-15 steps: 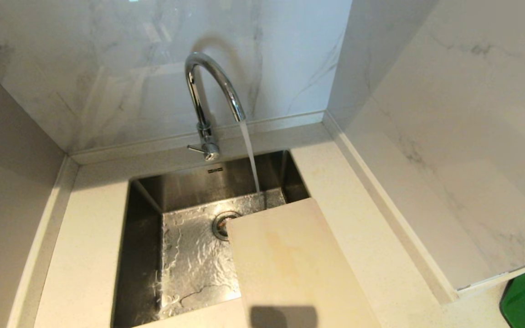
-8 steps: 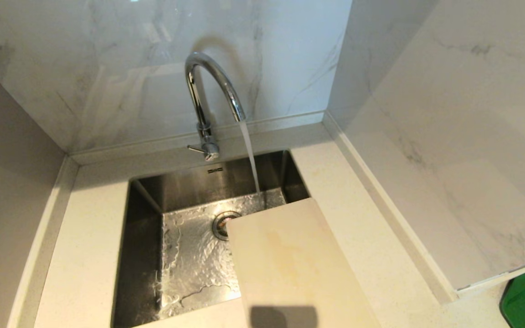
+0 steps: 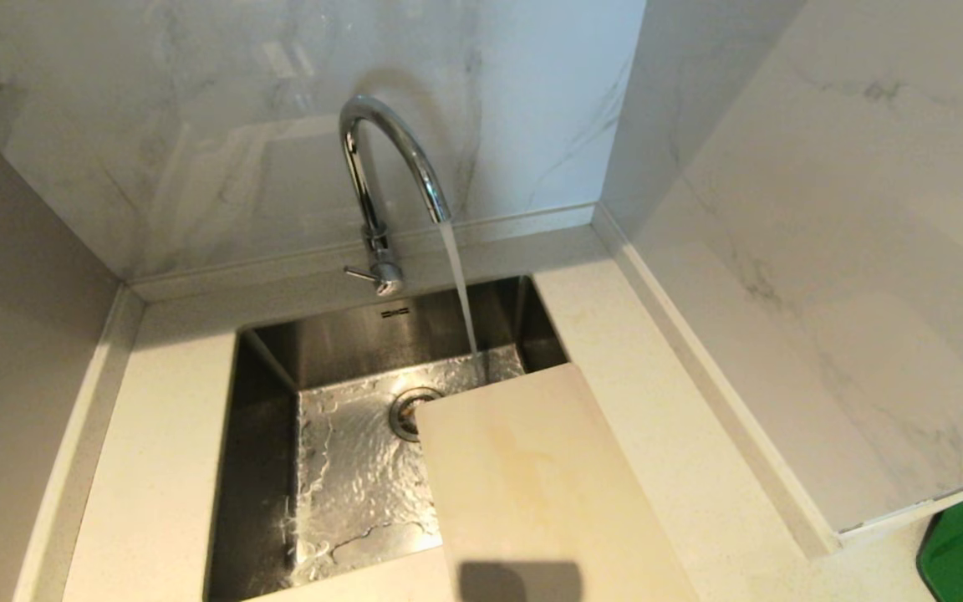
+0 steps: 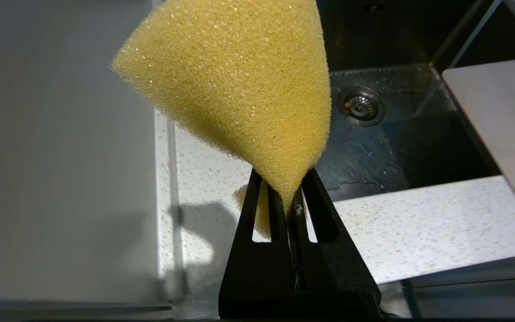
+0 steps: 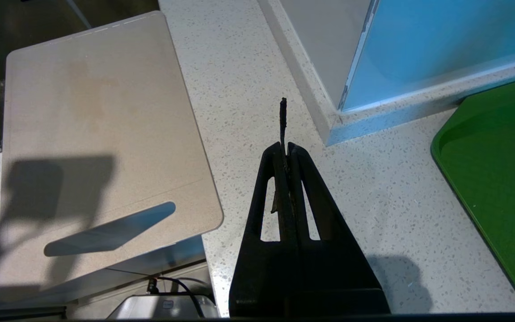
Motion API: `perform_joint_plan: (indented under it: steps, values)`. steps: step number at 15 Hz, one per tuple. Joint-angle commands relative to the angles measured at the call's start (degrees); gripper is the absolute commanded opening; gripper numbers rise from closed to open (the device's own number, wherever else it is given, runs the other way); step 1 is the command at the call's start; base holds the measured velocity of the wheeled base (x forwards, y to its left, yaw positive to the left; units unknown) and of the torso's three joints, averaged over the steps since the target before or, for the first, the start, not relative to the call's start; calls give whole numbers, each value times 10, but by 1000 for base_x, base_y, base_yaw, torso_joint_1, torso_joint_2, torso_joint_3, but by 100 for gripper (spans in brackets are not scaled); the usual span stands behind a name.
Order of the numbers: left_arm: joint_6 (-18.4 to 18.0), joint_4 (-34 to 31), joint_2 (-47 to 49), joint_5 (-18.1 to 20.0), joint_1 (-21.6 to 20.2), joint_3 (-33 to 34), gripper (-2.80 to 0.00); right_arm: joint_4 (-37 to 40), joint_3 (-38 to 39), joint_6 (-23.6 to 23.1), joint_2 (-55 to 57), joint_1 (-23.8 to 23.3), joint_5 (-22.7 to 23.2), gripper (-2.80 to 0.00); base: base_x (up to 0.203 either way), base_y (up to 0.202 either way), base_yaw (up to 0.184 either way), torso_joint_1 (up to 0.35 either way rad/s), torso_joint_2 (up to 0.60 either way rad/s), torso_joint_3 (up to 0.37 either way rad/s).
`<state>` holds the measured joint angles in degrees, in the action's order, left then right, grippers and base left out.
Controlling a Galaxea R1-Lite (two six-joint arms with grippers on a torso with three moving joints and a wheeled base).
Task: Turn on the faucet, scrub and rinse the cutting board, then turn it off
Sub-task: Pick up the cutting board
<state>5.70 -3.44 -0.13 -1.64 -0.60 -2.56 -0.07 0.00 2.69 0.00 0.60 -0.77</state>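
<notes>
The chrome faucet (image 3: 381,167) stands behind the sink (image 3: 268,468), with water (image 3: 458,284) pouring from its spout into the basin. The cream cutting board (image 3: 532,485) lies flat across the sink's right rim and the counter. Its far corner juts over the basin, just short of the stream. No gripper is in the head view. In the left wrist view my left gripper (image 4: 284,192) is shut on a yellow sponge (image 4: 239,85), above the counter at the sink's front left. My right gripper (image 5: 286,150) is shut and empty over the counter, right of the cutting board (image 5: 92,125).
Marble walls close in the counter behind and to the right. A green tray (image 5: 499,170) lies on the counter at the far right. The board's handle cut-out (image 5: 110,228) hangs past the counter's front edge. A thin dark strip (image 5: 283,116) sticks out between the right fingertips.
</notes>
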Motion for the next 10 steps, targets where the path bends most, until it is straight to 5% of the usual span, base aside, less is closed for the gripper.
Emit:
perform_joint_plan:
  steps: [1, 9, 10]
  values:
    - [-30, 4, 0, 0, 0, 2, -280, 0, 1, 0, -1, 0, 0, -280, 0, 0, 0, 0, 0, 0]
    - [-189, 21, 0, 13, 0, 8, -280, 0, 1, 0, -1, 0, 0, -280, 0, 0, 0, 0, 0, 0]
    - [-170, 23, 0, 22, 0, 10, -280, 0, 1, 0, -1, 0, 0, -280, 0, 0, 0, 0, 0, 0]
